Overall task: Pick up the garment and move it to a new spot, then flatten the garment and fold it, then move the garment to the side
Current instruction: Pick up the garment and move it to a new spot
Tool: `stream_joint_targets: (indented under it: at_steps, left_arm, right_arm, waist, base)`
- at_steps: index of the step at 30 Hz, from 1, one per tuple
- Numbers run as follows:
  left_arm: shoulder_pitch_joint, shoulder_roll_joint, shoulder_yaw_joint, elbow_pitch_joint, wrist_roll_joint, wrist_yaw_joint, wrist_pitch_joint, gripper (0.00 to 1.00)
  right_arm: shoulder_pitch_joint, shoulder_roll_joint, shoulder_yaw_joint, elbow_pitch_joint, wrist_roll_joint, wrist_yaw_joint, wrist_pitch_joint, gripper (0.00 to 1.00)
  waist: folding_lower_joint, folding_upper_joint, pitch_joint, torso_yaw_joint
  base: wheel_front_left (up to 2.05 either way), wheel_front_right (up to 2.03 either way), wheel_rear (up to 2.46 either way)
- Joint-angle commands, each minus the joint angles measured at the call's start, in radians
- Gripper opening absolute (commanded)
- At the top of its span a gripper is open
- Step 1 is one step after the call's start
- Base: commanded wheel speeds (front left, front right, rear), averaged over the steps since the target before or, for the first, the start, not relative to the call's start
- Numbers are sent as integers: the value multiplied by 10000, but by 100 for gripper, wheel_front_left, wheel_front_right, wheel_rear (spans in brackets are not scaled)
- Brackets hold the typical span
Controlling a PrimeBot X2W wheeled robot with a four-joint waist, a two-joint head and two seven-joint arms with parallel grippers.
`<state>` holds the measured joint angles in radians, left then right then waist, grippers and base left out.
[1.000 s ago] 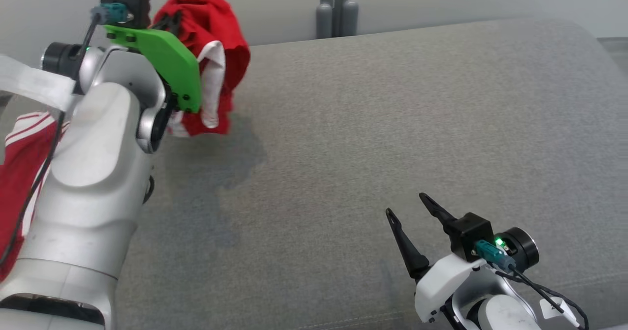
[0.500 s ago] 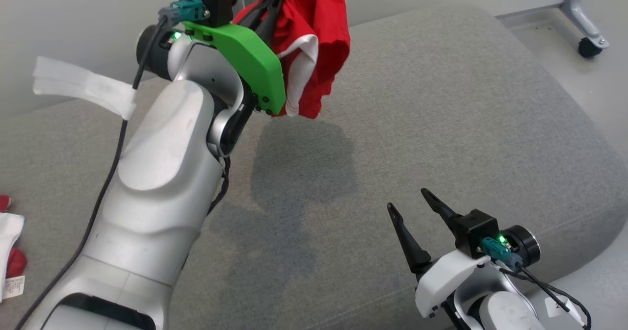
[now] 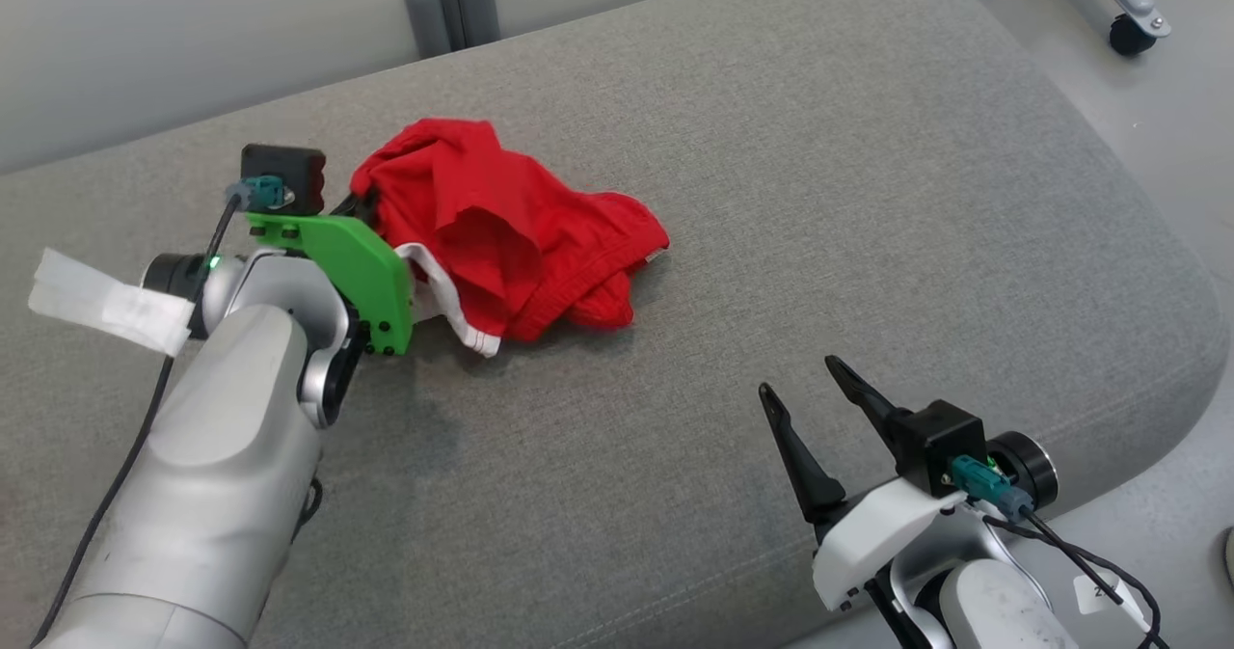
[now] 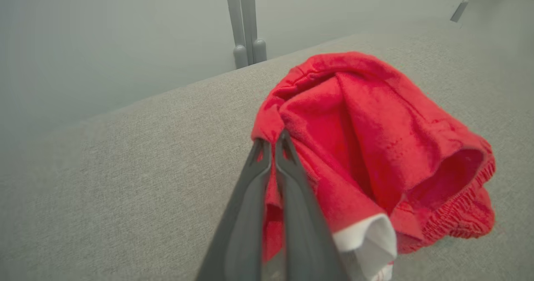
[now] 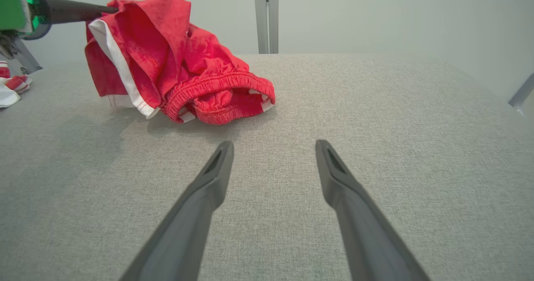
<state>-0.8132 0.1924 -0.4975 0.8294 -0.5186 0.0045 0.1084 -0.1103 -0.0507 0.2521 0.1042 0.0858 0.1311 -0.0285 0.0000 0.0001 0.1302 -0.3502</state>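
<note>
The crumpled red cloth garment with white trim (image 3: 511, 234) lies towards the far edge of the grey upholstered bench (image 3: 819, 176), one end clamped in the left gripper (image 3: 359, 207), its fingers (image 4: 292, 185) pressed together on a red fold. The right gripper (image 3: 800, 381) hovers empty and spread wide by the near right corner, a white tag (image 3: 1099, 593) on its cable too small to read. The right wrist view adds the garment's elastic waistband and more red-and-white cloth (image 5: 11, 87) towards the bench's left end.

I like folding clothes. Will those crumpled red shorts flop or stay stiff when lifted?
Probably floppy: the red cloth shorts with white trim sag in soft folds from the shut left gripper. Likely light, since one pinched edge holds part up.
</note>
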Motion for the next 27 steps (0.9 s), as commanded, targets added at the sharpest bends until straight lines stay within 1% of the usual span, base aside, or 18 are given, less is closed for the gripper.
stream_joint_targets:
  at_steps: [1,2,5,8,13,18,22,27]
  left_arm:
    - [144,199,48,182,110,160,-219,64]
    - [181,255,96,338,106,271,-368,100]
    - [315,313,257,802,8,480,-803,100]
    - [420,289,330,1172,-94,517,-1049,100]
    - [487,191,247,1368,-98,300,-1508,100]
    - [488,-79,-33,1217,-69,-112,-1546,100]
    - [425,-258,-374,898,126,-318,-1441,100]
    - [570,-556,-775,447,203,-515,-1144,100]
  right_arm:
    - [-157,5,20,36,-3,-7,-74,100]
    - [-169,3,15,61,-14,-7,-75,100]
    - [-188,2,12,115,-57,-7,-66,100]
    - [-131,4,31,132,-118,-7,1,100]
    - [59,-1,-30,161,-171,-7,94,100]
    - [287,1,-121,95,-216,-7,250,100]
    - [462,1,-192,-22,-285,-7,330,100]
    - [606,1,-240,-187,-318,-7,427,100]
  waist:
    - [0,-1,2,85]
    - [0,-1,-10,133]
    - [0,-1,-82,307]
    - [0,-1,-232,534]
    - [0,-1,-586,923]
    - [0,-1,-943,1130]
    - [0,-1,-1065,1078]
    - [0,-1,-1056,691]
  base:
    - [0,0,0]
    - [0,0,0]
    - [0,0,0]
    - [0,0,0]
    - [0,0,0]
    - [0,0,0]
    - [0,0,0]
    - [0,0,0]
